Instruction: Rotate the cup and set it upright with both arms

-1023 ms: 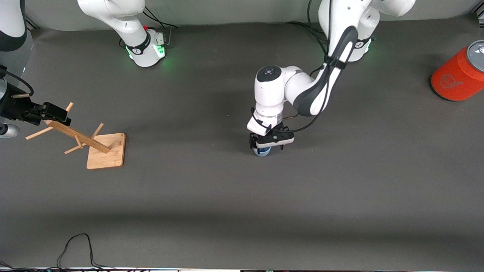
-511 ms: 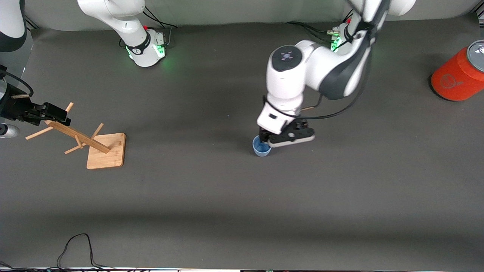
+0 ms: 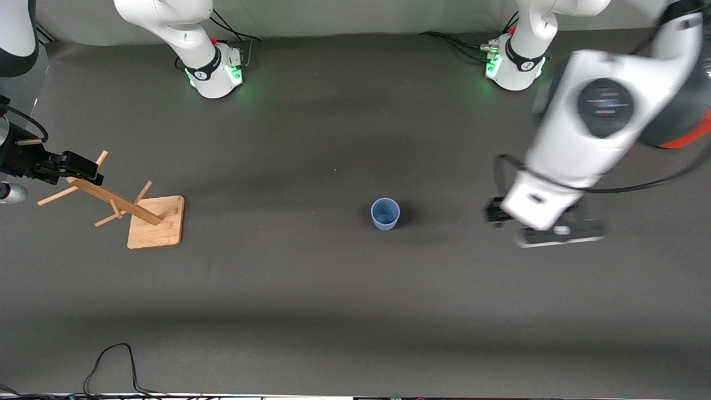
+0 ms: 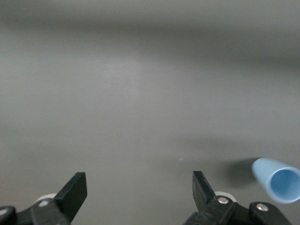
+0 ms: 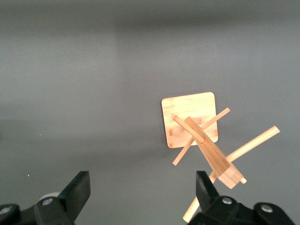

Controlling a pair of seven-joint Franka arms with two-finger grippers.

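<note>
From the front camera, one wooden peg rack on a square bamboo base (image 3: 150, 214) stands toward the right arm's end of the dark grey table mat (image 3: 311, 311), and one orange cylinder (image 3: 691, 130) sits at the left arm's end, mostly hidden by the left arm; a single black cable (image 3: 111, 366) loops at the mat's edge nearest that camera. One small pale-blue tapered plastic cup (image 3: 385, 214) stands upright mid-table, mouth up, its blue inside showing, with bare mat all round it and nothing touching it. The left gripper (image 3: 541, 225) hangs over the mat well apart from the cup, toward the left arm's end (it is motion-blurred here). The right gripper (image 3: 61, 166) waits over the rack's top, its black fingers beside the upper pegs. In the left wrist view, the left gripper (image 4: 138, 192) has its two black fingers (image 4: 72, 194) spread wide with nothing between them, and the cup (image 4: 277, 179) appears off beside one finger, open rim facing the camera, casting a soft shadow. In the right wrist view, the right gripper (image 5: 140, 192) likewise stands wide open and empty above the mat, and the rack (image 5: 204, 140) shows its square base, central post and crossing pegs, apart from the fingers.
</note>
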